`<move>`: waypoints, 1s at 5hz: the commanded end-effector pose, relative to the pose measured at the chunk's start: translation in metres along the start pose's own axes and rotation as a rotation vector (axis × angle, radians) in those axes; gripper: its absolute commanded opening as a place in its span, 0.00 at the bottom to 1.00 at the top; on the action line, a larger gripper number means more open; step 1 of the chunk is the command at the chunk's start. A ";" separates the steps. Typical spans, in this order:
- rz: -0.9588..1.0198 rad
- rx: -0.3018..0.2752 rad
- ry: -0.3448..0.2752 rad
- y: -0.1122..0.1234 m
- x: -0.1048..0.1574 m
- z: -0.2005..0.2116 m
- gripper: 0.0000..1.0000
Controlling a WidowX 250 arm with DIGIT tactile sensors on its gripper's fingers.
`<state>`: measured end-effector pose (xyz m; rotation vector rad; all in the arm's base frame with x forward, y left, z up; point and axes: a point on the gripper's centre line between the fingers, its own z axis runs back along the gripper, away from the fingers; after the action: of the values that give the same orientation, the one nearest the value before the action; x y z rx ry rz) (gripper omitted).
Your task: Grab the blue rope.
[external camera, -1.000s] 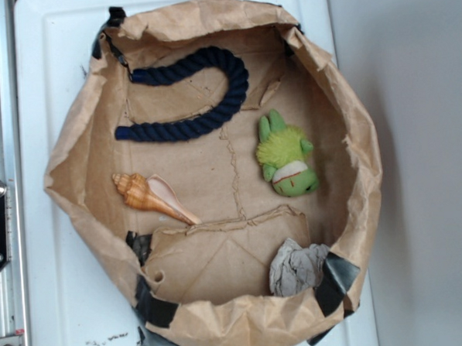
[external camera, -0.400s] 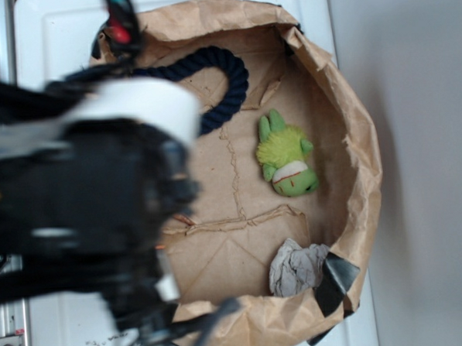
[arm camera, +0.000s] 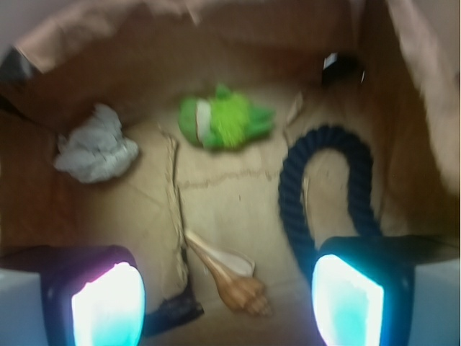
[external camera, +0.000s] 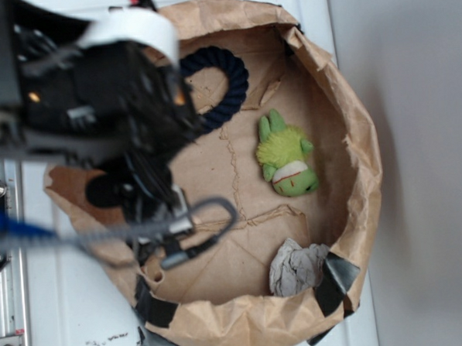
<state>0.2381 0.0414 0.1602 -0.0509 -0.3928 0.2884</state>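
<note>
- We see the gripper [arm camera: 227,299] with its jaws spread wide and holding nothing, above the floor of the paper bag [external camera: 353,135].
- Between the fingers [arm camera: 108,306] lies an orange conch shell [arm camera: 230,277].
- The blue rope [arm camera: 328,187] curves in an arch, one end running under the finger on the wrist view's right side.
- Beyond lie a green plush toy [arm camera: 223,122] and crumpled grey paper [arm camera: 94,148].
- From the exterior view, the arm [external camera: 87,95] hides much of the rope.
</note>
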 end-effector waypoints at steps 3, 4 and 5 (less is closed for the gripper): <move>0.012 -0.002 -0.044 0.004 0.010 0.012 1.00; 0.012 -0.002 -0.044 0.004 0.010 0.012 1.00; -0.036 0.049 -0.041 0.004 0.012 -0.031 1.00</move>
<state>0.2548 0.0467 0.1183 0.0088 -0.3694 0.2596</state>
